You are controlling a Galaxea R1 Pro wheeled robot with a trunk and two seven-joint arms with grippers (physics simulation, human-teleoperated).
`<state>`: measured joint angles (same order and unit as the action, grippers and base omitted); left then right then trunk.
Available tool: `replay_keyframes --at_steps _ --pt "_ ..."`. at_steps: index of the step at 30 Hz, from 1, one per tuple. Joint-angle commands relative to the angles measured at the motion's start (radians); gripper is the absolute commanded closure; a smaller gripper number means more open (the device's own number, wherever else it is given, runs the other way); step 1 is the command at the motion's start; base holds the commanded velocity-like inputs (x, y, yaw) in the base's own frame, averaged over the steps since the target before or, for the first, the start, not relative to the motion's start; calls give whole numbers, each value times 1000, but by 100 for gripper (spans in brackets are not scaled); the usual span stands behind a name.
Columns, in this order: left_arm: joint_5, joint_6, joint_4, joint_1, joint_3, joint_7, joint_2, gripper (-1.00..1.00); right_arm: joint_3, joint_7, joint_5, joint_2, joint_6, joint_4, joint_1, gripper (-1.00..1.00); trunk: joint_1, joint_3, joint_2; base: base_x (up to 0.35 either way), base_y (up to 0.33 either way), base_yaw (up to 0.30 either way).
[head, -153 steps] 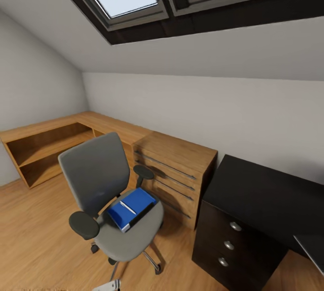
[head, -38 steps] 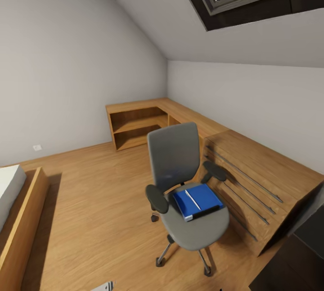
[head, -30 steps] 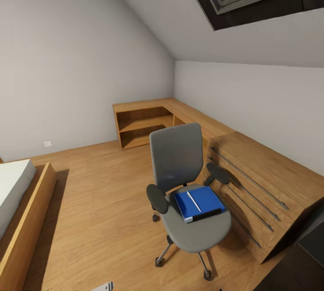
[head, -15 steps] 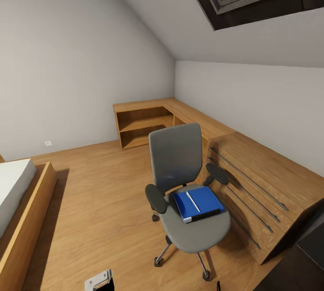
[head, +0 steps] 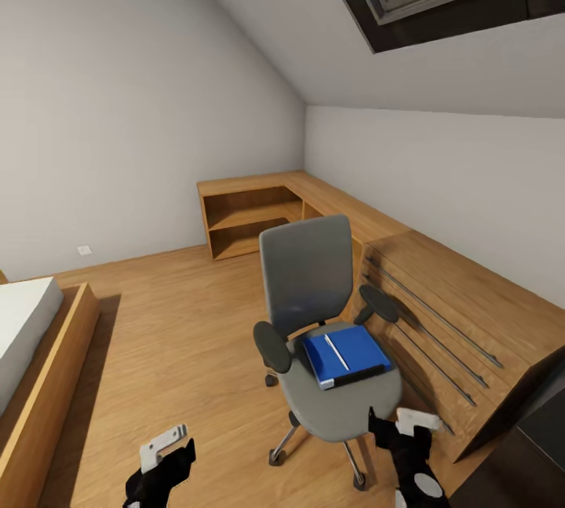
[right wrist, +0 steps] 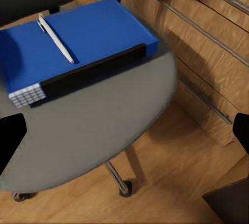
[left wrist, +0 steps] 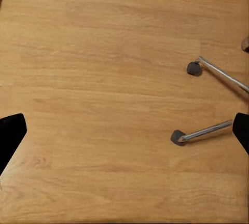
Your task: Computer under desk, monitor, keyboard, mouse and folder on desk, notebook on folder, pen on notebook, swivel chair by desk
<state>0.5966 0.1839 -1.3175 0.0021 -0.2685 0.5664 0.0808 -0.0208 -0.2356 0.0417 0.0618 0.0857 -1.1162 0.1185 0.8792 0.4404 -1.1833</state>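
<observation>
The swivel chair (head: 308, 280) stands mid-floor, its grey seat (right wrist: 98, 125) towards me. On the seat lies the blue folder (head: 345, 356) (right wrist: 83, 40), with a black side and a white pen (right wrist: 55, 39) across its top. I cannot tell a notebook apart from it. My right gripper (head: 405, 436) (right wrist: 124, 133) is open, low at the seat's front right, hovering over the seat edge short of the folder. My left gripper (head: 167, 461) (left wrist: 124, 133) is open over bare floor, left of the chair's chrome legs (left wrist: 207, 130). Only a corner of the desk shows; the monitor, keyboard, mouse and computer are out of view.
A low oak shelving unit (head: 243, 213) runs along the far wall, and a slatted oak cabinet (head: 447, 312) stands just right of the chair. A bed frame (head: 39, 359) sits at the left. A dark furniture corner (head: 541, 433) shows at the lower right.
Both grippers have risen into the head view from the bottom edge. The camera has held still for the last second. The chair and folder have not moved.
</observation>
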Motion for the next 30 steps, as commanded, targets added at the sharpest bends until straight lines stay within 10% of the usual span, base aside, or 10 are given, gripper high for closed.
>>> replay_keyframes --at_steps 1,6,13,30 --pt "5 61 -26 -2 21 8 -1 -100 -1 -1 5 0 90 -16 49 -100 0 1 -1 0 0 0" --pt "11 286 -58 -103 93 15 -25 -100 0 1 6 0 285 160 288 -100 0 1 -1 0 0 0" --pt "41 351 -51 -175 181 10 -35 -100 1 14 6 0 325 505 519 -100 0 1 -1 0 0 0" --pt "53 362 -45 -189 208 3 -32 -100 119 141 3 -7 328 679 604 -100 0 1 -1 9 -19 0"
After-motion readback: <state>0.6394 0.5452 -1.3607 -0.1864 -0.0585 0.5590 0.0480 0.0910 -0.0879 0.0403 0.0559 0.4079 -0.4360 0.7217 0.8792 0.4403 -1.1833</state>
